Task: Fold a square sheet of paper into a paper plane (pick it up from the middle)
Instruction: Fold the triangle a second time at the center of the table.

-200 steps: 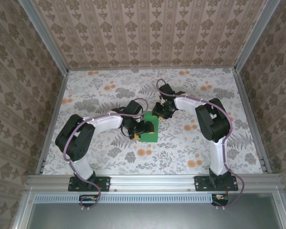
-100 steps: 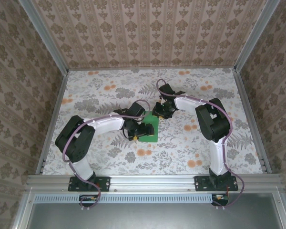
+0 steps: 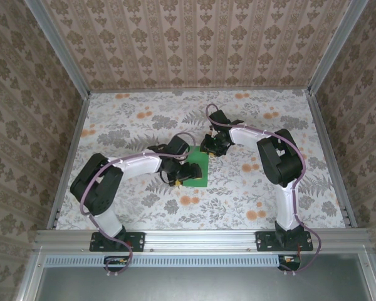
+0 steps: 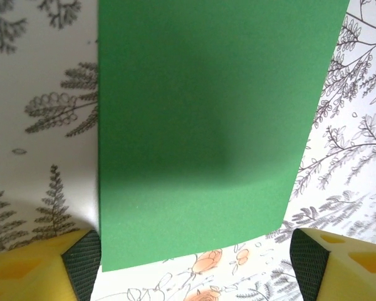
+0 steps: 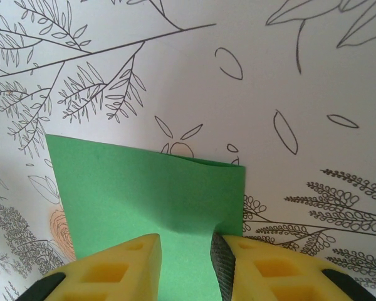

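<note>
The square sheet of paper (image 3: 199, 170) is bright green and lies on the flowered table between my two grippers. In the left wrist view the paper (image 4: 200, 125) lies flat, with its near edge between my wide-spread fingers. My left gripper (image 4: 191, 263) is open and straddles that edge, the left pad (image 4: 83, 263) beside a corner. From above, the left gripper (image 3: 183, 173) sits at the sheet's left side. My right gripper (image 3: 211, 149) is at the sheet's far end. There the paper (image 5: 144, 188) humps up between the pads, and the right gripper (image 5: 185, 257) is partly open over it.
The flowered tablecloth (image 3: 250, 194) covers the whole table. Aluminium rails (image 3: 326, 157) and patterned walls close it in on three sides. Both arms bend inward over the middle, their elbows out toward the left and right sides.
My left gripper has slid slightly toward the near left along the sheet's edge. The right gripper and the paper have stayed where they were.
</note>
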Action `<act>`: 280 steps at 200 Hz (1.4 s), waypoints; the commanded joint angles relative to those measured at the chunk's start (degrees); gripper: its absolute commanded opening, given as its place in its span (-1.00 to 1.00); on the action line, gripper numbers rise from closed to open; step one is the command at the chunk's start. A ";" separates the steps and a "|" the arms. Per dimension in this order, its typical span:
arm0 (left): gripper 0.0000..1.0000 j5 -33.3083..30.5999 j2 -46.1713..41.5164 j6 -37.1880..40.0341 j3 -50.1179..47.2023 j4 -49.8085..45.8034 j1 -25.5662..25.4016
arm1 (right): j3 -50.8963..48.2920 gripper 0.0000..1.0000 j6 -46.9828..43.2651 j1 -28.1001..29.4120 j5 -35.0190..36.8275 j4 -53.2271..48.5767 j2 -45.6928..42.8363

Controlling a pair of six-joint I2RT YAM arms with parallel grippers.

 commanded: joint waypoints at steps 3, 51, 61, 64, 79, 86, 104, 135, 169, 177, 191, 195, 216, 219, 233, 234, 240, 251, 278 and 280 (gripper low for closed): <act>0.61 5.53 -2.95 -3.08 -3.65 6.32 2.21 | -2.63 -0.32 0.01 -0.76 3.84 -3.31 4.48; 0.55 9.99 -3.45 -4.05 -5.21 12.07 3.76 | -2.57 -0.32 -0.12 -0.76 3.77 -3.44 4.56; 0.55 10.28 -3.43 -3.77 -5.20 12.10 3.98 | -2.61 -0.32 -0.11 -0.76 3.76 -3.46 4.52; 0.55 10.13 -3.43 -3.72 -5.10 11.99 3.96 | -2.56 -0.32 -0.10 -0.76 3.74 -3.47 4.50; 0.55 8.69 -3.42 -2.96 -4.72 9.89 4.05 | -2.55 -0.33 -0.09 -0.76 3.77 -3.53 4.53; 0.56 8.03 -3.39 -2.62 -4.53 8.65 4.05 | -2.46 -0.33 -0.16 -0.76 3.75 -3.68 4.66; 0.57 4.42 -3.52 -0.79 -3.53 3.00 3.97 | -2.32 -0.32 -0.18 -0.76 3.78 -3.79 4.66; 0.59 3.03 -3.11 1.18 -2.38 -0.44 3.29 | -2.03 -0.32 -0.18 -0.76 3.98 -4.05 4.75; 0.59 4.48 -1.90 3.58 -0.89 -1.17 2.30 | -1.87 -0.32 0.03 -0.76 3.85 -4.14 4.85; 0.58 4.89 -1.60 3.76 -0.47 -0.97 2.18 | -1.82 -0.33 -0.04 -0.76 3.76 -4.14 4.92; 0.57 5.30 -1.09 4.02 0.05 -0.75 1.97 | -1.88 -0.33 -0.06 -0.76 3.77 -4.14 4.86; 0.56 5.42 -0.95 4.07 0.25 -0.73 1.87 | -1.85 -0.32 -0.09 -0.76 3.77 -4.12 4.86; 0.56 5.36 -0.11 3.98 0.98 -0.98 1.67 | -1.82 -0.32 -0.05 -0.76 3.76 -4.14 4.91; 0.56 5.19 0.03 3.94 1.02 -1.09 1.72 | -1.82 -0.33 -0.08 -0.76 3.76 -4.14 4.93; 0.57 4.23 0.43 3.69 1.14 -1.89 1.68 | -1.86 -0.32 -0.07 -0.76 3.67 -4.14 4.87; 0.57 4.18 0.43 3.68 1.12 -1.95 1.72 | -1.87 -0.32 -0.08 -0.76 3.67 -4.14 4.85; 0.58 3.57 0.57 3.68 1.26 -2.44 1.68 | -1.87 -0.32 -0.13 -0.76 3.66 -4.14 4.92; 0.59 3.00 0.70 3.52 1.11 -2.64 1.69 | -1.88 -0.33 -0.18 -0.76 3.68 -4.14 4.92; 0.60 2.96 1.14 3.35 0.88 -2.41 1.67 | -1.87 -0.33 -0.13 -0.76 3.68 -4.12 4.91; 0.60 3.04 1.14 3.33 0.90 -2.31 1.63 | -1.89 -0.32 -0.21 -0.76 3.68 -4.14 4.86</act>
